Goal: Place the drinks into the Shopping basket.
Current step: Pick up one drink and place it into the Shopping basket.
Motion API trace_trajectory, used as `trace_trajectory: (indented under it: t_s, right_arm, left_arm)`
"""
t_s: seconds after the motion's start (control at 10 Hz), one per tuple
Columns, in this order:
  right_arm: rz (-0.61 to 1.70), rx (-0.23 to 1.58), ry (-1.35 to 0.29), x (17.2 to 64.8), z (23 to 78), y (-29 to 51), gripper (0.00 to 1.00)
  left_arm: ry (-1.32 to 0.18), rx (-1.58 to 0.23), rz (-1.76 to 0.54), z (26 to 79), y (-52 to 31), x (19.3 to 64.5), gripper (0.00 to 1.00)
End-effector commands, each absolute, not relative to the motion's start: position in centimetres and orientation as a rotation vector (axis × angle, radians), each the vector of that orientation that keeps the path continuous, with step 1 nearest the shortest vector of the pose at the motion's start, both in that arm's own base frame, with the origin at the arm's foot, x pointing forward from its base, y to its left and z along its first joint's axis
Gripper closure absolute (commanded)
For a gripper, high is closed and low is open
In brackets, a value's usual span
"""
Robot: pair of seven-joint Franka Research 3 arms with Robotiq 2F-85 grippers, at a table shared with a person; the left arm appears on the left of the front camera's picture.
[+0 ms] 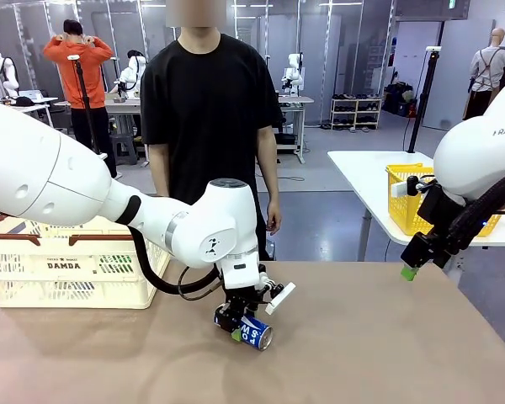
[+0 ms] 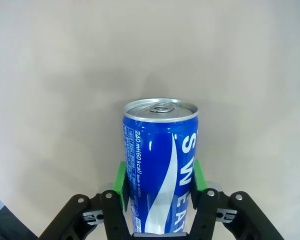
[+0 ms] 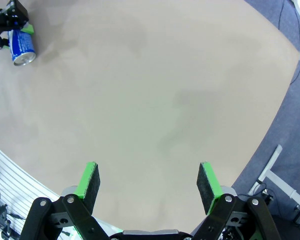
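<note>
Since the left end effector (image 2: pixel 159 200) is clamped across the blue can (image 2: pixel 159 165), its smooth, rigid sides seem slippery; right end effector (image 3: pixel 149 186) gapes apart.

**Even indoor light, soft shadows, sharp frames**

The room is brightly and evenly lit from overhead. In the left wrist view the can (image 2: pixel 160 165) is crisp between the left pincer (image 2: pixel 159 182) pads, with a white streak of glare down its blue side and a shine on its silver top; a faint grey shadow lies on the tabletop (image 2: pixel 50 75) beyond it. Ahead of the right pincer (image 3: pixel 149 184) the tabletop shows only pale, diffuse shading. Both wrist views bend toward their edges.
</note>
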State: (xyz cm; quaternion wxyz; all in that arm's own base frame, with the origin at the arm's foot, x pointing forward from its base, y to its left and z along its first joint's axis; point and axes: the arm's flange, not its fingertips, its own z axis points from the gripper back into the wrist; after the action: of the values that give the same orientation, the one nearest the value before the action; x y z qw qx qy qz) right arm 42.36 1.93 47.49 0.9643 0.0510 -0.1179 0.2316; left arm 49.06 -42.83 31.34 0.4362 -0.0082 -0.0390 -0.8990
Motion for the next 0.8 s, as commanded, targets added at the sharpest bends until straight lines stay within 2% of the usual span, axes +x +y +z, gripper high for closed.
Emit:
trace_trajectory:
  t_s: [0.0, 0.3, 0.5, 0.7]
  right_arm:
    - [0.48, 0.103, -0.235, 42.4, 47.6, 1.8, 0.03]
    - [0.48, 0.103, -0.235, 42.4, 47.6, 1.8, 0.03]
    - [0.48, 0.103, -0.235, 42.4, 47.6, 1.8, 0.03]
    - [0.48, 0.103, -0.235, 42.4, 47.6, 1.8, 0.03]
  left_arm:
    - [-0.107, -0.078, -2.266, 33.4, -42.7, 49.2, 0.89]
    - [-0.066, -0.068, -2.342, 40.3, -41.3, 49.5, 0.89]
    - [-0.042, -0.05, -2.403, 47.0, -40.8, 49.1, 0.89]
    - [-0.1, 0.049, -2.44, 54.6, -39.7, 47.6, 0.89]
